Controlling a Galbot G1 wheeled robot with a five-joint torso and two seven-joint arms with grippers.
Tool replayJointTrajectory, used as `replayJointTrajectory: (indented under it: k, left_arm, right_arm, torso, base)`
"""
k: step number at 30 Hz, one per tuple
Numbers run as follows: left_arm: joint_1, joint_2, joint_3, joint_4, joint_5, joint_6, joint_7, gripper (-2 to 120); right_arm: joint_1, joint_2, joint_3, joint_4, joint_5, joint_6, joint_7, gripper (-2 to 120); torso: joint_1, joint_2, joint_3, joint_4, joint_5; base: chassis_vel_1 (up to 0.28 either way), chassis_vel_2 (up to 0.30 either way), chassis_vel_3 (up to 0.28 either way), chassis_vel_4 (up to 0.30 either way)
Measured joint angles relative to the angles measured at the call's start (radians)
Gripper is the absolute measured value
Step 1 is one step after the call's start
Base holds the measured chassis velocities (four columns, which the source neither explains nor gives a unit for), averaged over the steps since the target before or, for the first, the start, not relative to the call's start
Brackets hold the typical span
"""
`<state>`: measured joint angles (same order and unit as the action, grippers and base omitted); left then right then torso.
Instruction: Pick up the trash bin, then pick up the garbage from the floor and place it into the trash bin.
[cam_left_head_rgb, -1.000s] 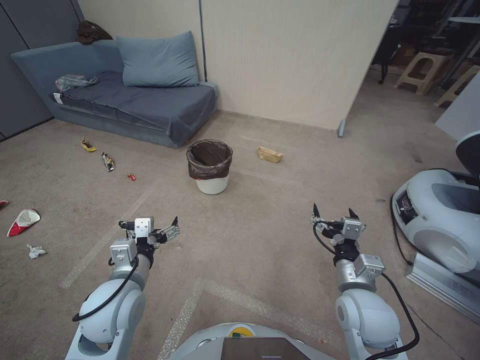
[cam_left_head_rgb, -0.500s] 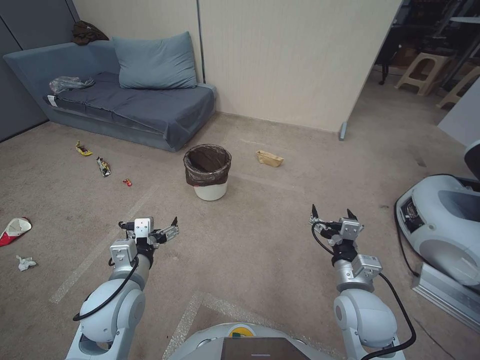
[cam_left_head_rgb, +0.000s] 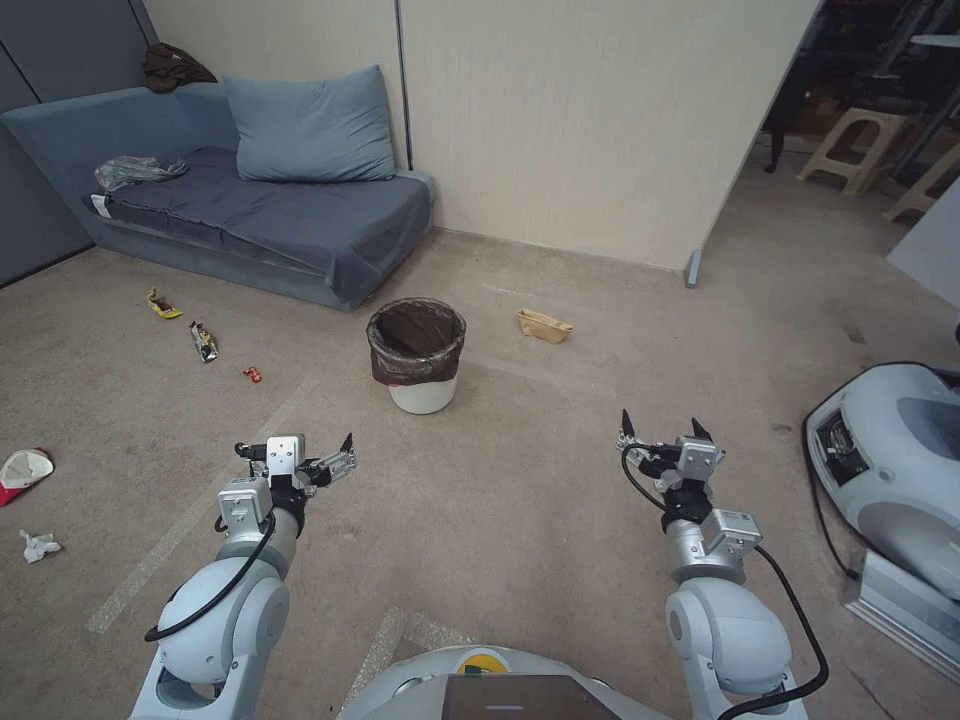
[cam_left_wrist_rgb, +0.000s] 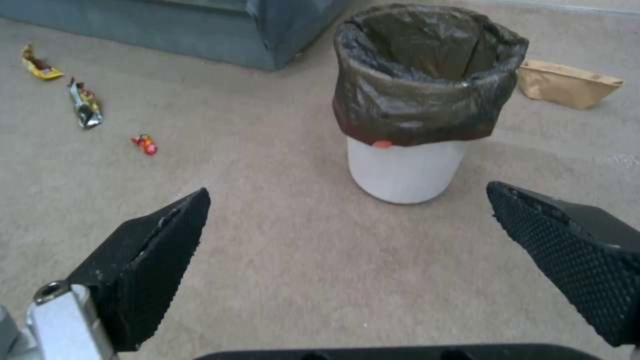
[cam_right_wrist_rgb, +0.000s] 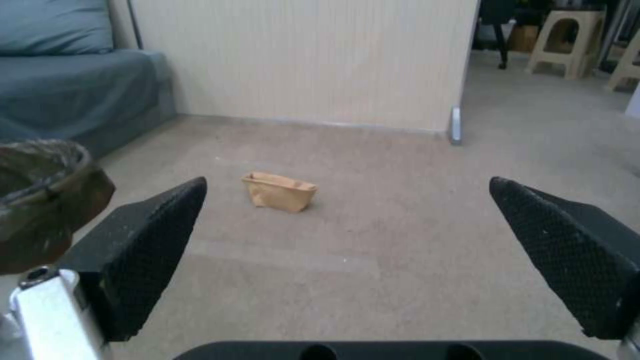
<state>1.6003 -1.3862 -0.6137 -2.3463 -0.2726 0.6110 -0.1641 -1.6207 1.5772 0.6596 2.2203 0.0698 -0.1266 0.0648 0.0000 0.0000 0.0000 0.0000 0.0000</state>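
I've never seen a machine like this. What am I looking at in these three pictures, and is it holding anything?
It is a wheeled robot with two arms. One picture looks down from its head; the other two come from cameras on its wrists. Each arm ends in a two-fingered end effector: the left end effector and right end effector are both open and hold nothing. Ahead on the carpet stands the trash bin, lined with a dark bag. Around it lies litter: a tan paper bag, snack wrappers and a tissue wad.
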Motion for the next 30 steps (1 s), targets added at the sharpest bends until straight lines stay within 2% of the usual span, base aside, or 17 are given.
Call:
replayJointTrajectory:
  k: [15, 30]
  left_arm:
    - [0.001, -0.001, -0.002, 0.0, 0.002, -0.003, 0.001, 100]
    - [-0.001, -0.001, -0.004, 0.0, 0.002, -0.004, 0.002, 100]
  right_arm:
    - [-0.002, 0.005, 0.0, -0.003, -0.004, 0.005, -0.003, 100]
    - [-0.002, 0.005, 0.001, -0.007, -0.008, 0.005, -0.006, 100]
  torso:
    - [0.0, 0.0, 0.0, 0.0, 0.0]
    - [0.0, 0.0, 0.0, -0.0003, 0.0001]
  base:
    - [-0.094, 0.098, 0.095, -0.1]
    - [-0.146, 0.139, 0.15, -0.144]
